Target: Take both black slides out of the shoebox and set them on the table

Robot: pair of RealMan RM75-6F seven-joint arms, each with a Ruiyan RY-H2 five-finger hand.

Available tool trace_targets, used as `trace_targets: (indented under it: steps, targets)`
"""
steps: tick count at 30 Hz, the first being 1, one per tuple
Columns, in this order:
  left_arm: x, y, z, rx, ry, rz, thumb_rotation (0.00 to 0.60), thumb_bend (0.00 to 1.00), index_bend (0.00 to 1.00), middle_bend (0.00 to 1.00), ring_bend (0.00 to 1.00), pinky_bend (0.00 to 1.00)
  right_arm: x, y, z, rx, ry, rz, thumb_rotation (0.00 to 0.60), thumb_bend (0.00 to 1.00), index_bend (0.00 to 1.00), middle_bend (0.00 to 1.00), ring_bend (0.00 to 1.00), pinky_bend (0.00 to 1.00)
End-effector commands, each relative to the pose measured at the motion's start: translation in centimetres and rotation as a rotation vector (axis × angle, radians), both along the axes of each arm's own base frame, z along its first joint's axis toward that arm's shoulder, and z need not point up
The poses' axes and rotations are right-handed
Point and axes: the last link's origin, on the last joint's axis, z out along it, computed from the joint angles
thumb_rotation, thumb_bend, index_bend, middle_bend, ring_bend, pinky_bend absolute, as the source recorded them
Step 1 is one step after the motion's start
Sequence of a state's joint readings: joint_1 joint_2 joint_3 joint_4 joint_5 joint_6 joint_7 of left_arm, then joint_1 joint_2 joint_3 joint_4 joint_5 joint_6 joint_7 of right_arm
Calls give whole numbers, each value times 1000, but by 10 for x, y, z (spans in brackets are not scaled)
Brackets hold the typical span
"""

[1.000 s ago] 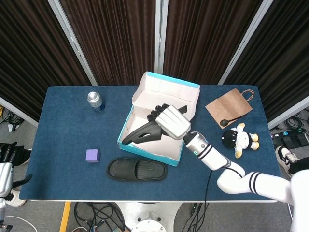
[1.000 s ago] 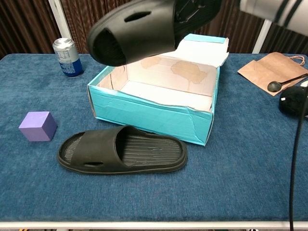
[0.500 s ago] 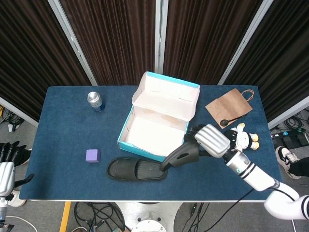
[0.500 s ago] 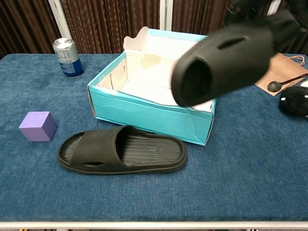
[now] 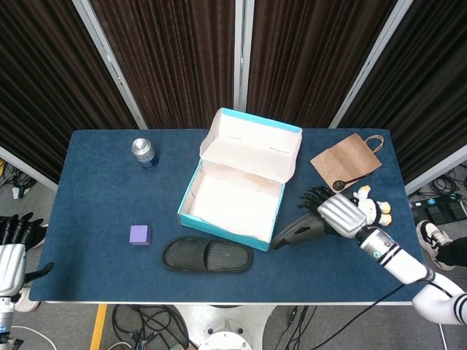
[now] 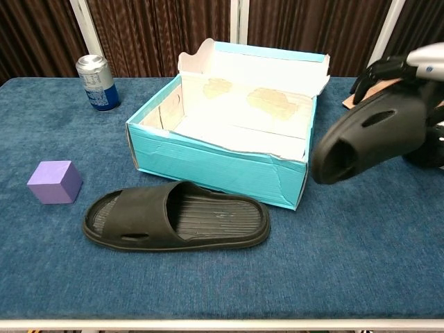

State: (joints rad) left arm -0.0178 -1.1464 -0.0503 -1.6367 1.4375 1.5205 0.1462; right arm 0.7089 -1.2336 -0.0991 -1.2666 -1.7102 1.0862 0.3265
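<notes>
Right hand [image 5: 341,214] was letting go of a black rubber slide [image 6: 368,135] above the blue table [image 6: 361,263], right of the open teal cardboard shoebox [image 6: 215,163], second black slide [image 6: 177,222] lay before it, left hand [image 5: 10,255] off-table, grasp unclear.

R hand [image 6: 399,69] is letting go of one slide [image 6: 368,135] above surface, right of open shoebox [image 6: 222,163]; other slide [image 6: 177,218] lies in front.

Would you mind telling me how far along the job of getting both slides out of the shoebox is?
One black rubber slide already lies flat on the blue table in front of the open turquoise shoebox, which now looks empty. The right hand is letting go of the second black slide above the table, right of the box. Left: that slide coming to rest on the table.
</notes>
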Motion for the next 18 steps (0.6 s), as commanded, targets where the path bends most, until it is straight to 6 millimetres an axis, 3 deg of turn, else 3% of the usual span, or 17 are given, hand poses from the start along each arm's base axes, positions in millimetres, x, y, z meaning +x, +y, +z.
trace_targets:
  steps: [1, 3, 10, 15, 18]
  targets:
    - [0, -1, 0, 2, 0, 2, 600, 0, 174, 74, 3, 22, -6, -10, -10, -43, 141, -3, 600, 46, 0, 0, 0, 0]
    - [0, -1, 0, 2, -1, 4, 600, 0, 174, 74, 3, 22, -3, -16, -11, -72, 179, -3, 600, 0, 0, 0, 0, 0]
    - [-1, 1, 1, 4, -4, 2, 600, 0, 174, 74, 3, 22, 8, -28, 8, -172, 281, 16, 600, 0, 0, 0, 0, 0]
    - [-3, 2, 0, 6, -6, 2, 600, 0, 174, 74, 3, 22, 15, -18, 33, -225, 123, -47, 600, 0, 0, 4, 0, 0]
    - [-3, 3, -1, 7, -12, -3, 600, 0, 174, 74, 3, 22, 5, 0, 51, -300, -24, -102, 600, 69, 24, 112, 32, 79]
